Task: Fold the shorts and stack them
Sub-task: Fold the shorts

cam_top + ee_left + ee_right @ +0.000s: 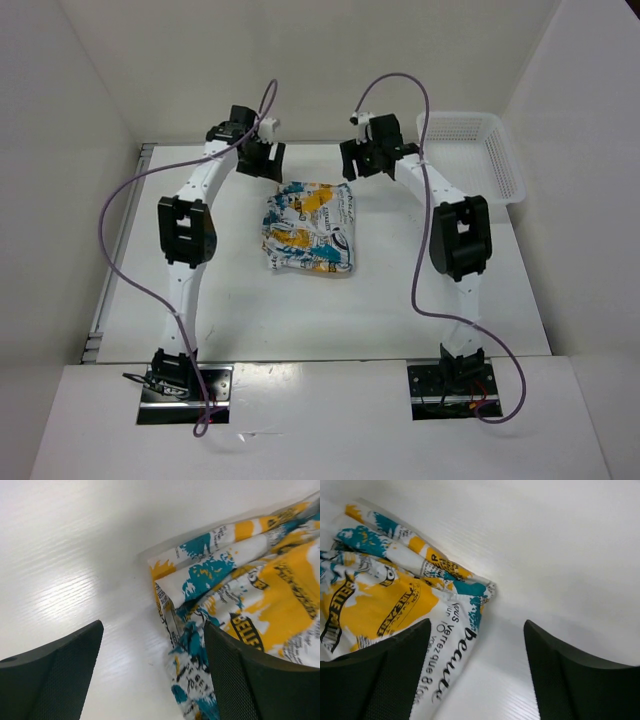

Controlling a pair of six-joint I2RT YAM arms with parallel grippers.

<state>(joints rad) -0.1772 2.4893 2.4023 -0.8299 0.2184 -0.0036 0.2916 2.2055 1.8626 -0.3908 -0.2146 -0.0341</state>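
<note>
Lying folded on the counter [230, 310], just right of the left pincer [262, 160] and just left of the right pincer [362, 160]: the shorts [308, 228]. Both spread open and empty, beside its far corners.

Printed shorts [310, 228] folded into a compact, roughly rectangular bundle. They lie flat on the white table [250, 310], around mid-table, slightly toward the far side. White soft fabric with a busy print: teal-blue splashes, yellow-orange patches, black lettering. Surface is puffy and creased, outline slightly skewed. Left wrist view: a corner of the shorts [250, 615] shows several fold layers stacked, the edges a little loose, resting on the tabletop. Right wrist view: another corner of the shorts [395, 595], layers overlapping, with black script text running along the white edge panel.
</note>
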